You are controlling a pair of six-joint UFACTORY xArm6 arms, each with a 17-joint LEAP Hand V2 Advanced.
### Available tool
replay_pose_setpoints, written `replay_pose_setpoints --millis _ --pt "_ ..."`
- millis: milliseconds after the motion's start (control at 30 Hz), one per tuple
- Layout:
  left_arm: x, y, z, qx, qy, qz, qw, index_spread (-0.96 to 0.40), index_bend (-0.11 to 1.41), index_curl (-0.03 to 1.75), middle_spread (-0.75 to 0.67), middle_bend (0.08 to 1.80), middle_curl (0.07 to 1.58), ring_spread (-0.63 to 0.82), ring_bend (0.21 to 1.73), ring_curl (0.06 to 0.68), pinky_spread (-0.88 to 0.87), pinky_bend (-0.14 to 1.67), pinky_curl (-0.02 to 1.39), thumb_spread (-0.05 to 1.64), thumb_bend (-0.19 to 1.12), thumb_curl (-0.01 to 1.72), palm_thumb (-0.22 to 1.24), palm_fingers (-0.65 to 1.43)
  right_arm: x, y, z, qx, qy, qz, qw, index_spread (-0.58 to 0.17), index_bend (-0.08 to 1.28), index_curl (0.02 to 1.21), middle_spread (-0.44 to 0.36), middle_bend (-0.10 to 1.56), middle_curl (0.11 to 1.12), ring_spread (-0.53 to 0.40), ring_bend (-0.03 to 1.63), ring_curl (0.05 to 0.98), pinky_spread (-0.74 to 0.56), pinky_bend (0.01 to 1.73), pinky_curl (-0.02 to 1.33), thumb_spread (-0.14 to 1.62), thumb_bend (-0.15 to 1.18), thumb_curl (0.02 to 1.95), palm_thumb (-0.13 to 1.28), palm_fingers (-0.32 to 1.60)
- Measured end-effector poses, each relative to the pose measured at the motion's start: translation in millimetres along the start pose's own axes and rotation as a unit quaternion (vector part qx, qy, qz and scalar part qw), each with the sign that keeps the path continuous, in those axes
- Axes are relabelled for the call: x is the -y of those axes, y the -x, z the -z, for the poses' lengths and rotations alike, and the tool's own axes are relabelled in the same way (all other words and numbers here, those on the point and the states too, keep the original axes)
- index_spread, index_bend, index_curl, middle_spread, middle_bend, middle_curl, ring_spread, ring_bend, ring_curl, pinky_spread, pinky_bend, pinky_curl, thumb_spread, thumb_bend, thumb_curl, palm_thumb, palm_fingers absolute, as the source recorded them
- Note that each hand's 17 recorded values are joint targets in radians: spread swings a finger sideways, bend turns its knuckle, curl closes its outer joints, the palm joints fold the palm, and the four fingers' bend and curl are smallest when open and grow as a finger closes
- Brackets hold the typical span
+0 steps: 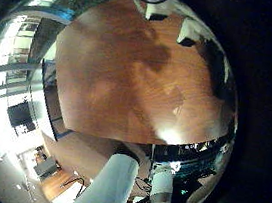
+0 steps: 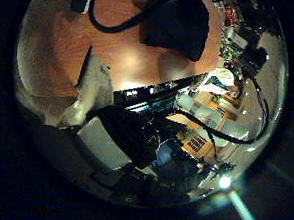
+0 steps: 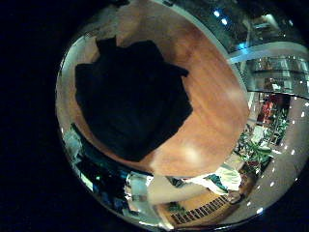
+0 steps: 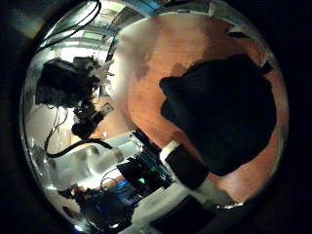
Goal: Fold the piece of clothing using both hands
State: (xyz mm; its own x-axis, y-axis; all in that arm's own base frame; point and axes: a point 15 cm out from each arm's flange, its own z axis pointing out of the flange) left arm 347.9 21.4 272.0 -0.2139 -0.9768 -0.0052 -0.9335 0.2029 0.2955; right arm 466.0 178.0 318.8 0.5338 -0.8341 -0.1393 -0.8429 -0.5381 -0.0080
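Observation:
A dark piece of clothing (image 3: 130, 97) lies bunched in a rough heap on the wooden table (image 3: 208, 106). It fills much of the right little finger side palm view, so my right hand is close above it. In the right thumb side palm view the clothing (image 4: 224, 107) lies beside one straight finger (image 4: 190, 168) of my right hand, which holds nothing. In the left thumb side palm view the clothing (image 2: 177, 27) lies farther off on the table.
A table edge (image 2: 153, 88) runs near the left hand, with equipment and cables beyond it. A white arm (image 1: 115, 185) shows past the table edge in the left little finger side palm view. A robot part with cables (image 4: 78, 83) stands off the table.

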Motion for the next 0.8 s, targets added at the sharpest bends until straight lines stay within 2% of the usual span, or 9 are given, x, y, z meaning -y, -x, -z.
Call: replay_pose_setpoints --millis 233,333,500,600,667,800 --pt "-12 -26 22 0.010 -0.016 0.002 0.9998 -0.25 0.38 0.73 0.07 0.18 0.37 0.17 0.57 0.176 0.33 0.20 0.34 1.40 0.00 0.54 0.53 0.37 -60 -50 34 -0.001 -0.005 -0.049 0.999 -0.465 0.20 0.43 -0.168 0.39 0.44 -0.094 0.93 0.390 0.11 0.96 0.47 1.28 -0.02 0.39 0.43 0.06" --pt "-23 -43 29 0.010 -0.005 0.003 0.9999 -0.25 0.37 0.73 0.07 0.19 0.37 0.17 0.57 0.176 0.33 0.20 0.34 1.38 -0.03 0.52 0.46 0.37 -86 -69 32 -0.005 0.022 -0.068 0.997 -0.465 0.20 0.42 -0.182 0.39 0.43 -0.087 0.90 0.371 0.17 0.89 0.43 1.29 -0.02 0.37 0.43 0.09" --pt "-41 -67 42 0.007 0.015 0.010 0.9998 -0.24 0.34 0.72 0.07 0.19 0.38 0.17 0.58 0.178 0.32 0.20 0.34 1.33 -0.05 0.43 0.26 0.37 -129 -99 35 -0.019 0.075 -0.095 0.993 -0.444 0.18 0.40 -0.138 0.37 0.41 -0.062 0.83 0.339 0.23 0.78 0.38 1.29 -0.02 0.34 0.39 0.08" --pt "-54 -67 42 0.015 0.031 0.019 0.9992 -0.23 0.31 0.71 0.07 0.18 0.37 0.18 0.59 0.181 0.32 0.21 0.34 1.30 -0.04 0.38 0.17 0.35 -144 -104 47 -0.029 0.075 -0.094 0.992 -0.434 0.18 0.39 -0.129 0.35 0.40 -0.056 0.80 0.320 0.26 0.73 0.35 1.30 -0.02 0.32 0.38 0.10" --pt "-65 -65 42 0.022 0.039 0.022 0.9988 -0.22 0.29 0.70 0.08 0.19 0.37 0.18 0.58 0.181 0.32 0.21 0.34 1.27 -0.04 0.36 0.12 0.34 -150 -100 57 -0.031 0.065 -0.091 0.993 -0.430 0.18 0.38 -0.151 0.34 0.39 -0.050 0.79 0.311 0.27 0.72 0.34 1.31 -0.02 0.31 0.38 0.11" --pt "-79 -59 35 0.034 0.043 0.022 0.9982 -0.21 0.27 0.68 0.08 0.19 0.37 0.19 0.58 0.180 0.33 0.21 0.34 1.23 -0.03 0.32 0.07 0.34 -174 -97 48 -0.025 0.077 -0.102 0.992 -0.419 0.18 0.37 -0.166 0.32 0.38 -0.039 0.76 0.295 0.27 0.69 0.32 1.31 -0.01 0.29 0.38 0.15"
